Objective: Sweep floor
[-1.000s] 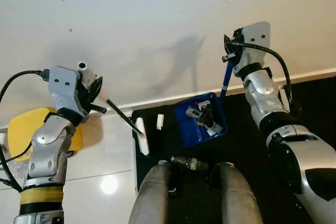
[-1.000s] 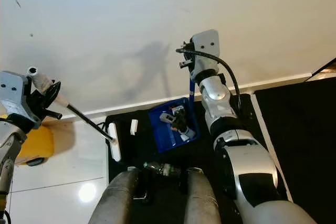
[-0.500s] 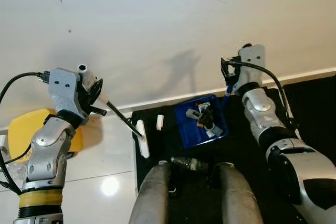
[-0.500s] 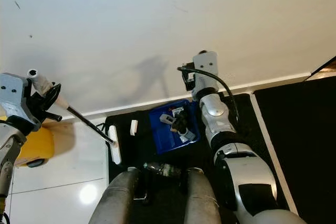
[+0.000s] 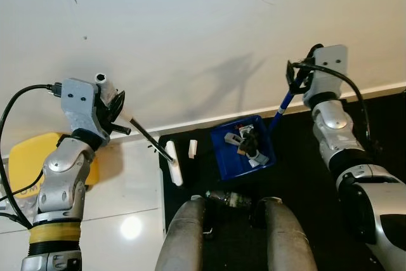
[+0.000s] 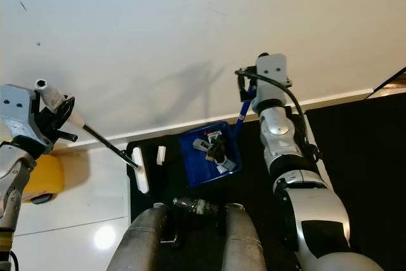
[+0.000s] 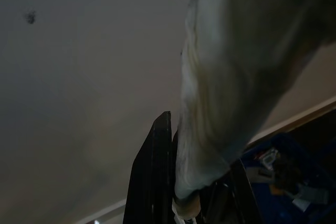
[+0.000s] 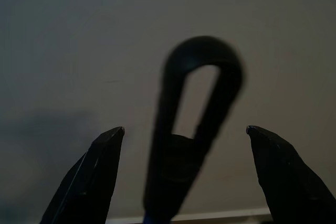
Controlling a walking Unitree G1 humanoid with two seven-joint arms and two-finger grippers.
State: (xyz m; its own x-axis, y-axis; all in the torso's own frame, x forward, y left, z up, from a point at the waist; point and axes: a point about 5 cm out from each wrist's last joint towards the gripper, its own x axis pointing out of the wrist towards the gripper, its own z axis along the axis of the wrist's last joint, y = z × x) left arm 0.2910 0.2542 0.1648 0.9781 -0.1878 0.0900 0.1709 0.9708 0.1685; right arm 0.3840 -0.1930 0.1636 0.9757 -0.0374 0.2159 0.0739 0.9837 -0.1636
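A hand brush with a white head and a thin black rod rests its head on the black mat. My left gripper is shut on its white handle, up near the wall. A blue dustpan lies on the mat with several bits of litter inside. Its blue handle leans up to the right. My right gripper stands open around the handle's black loop, fingertips wide apart on either side of it. A small white piece lies on the mat between brush and dustpan.
A white wall with a baseboard runs right behind the mat. A yellow object sits on the glossy white tiles at the left. A plastic bottle lies between my two grey legs at the front.
My right gripper dipped toward the dustpan, then swung right, and the dustpan handle now leans further right. The left arm and brush have hardly moved.
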